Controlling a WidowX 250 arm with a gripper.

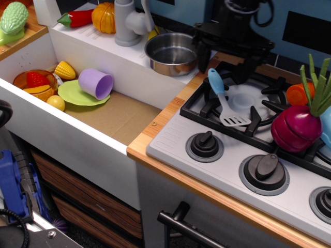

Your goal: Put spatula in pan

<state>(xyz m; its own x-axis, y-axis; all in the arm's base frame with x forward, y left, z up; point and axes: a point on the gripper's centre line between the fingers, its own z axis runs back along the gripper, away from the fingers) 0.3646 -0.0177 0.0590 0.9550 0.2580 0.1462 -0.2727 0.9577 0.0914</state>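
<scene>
The spatula (pixel 222 97) lies on the black grate of the left burner, its light blue handle pointing to the back left and its grey slotted blade toward the front. The shiny steel pan (pixel 170 53) stands empty on the white ledge behind the sink, left of the stove. My black gripper (pixel 226 63) hangs over the back of the burner, just above and behind the handle's end. It is open and empty, with one finger (pixel 203 58) by the pan's right rim and the other on the right.
A purple cup (pixel 96 83), a green plate (pixel 77 96) and an orange bowl of toy food (pixel 33 84) lie in the sink. A grey faucet (pixel 129 23) stands left of the pan. A purple toy vegetable (pixel 296 128) sits on the right burner. Stove knobs (pixel 205 144) line the front.
</scene>
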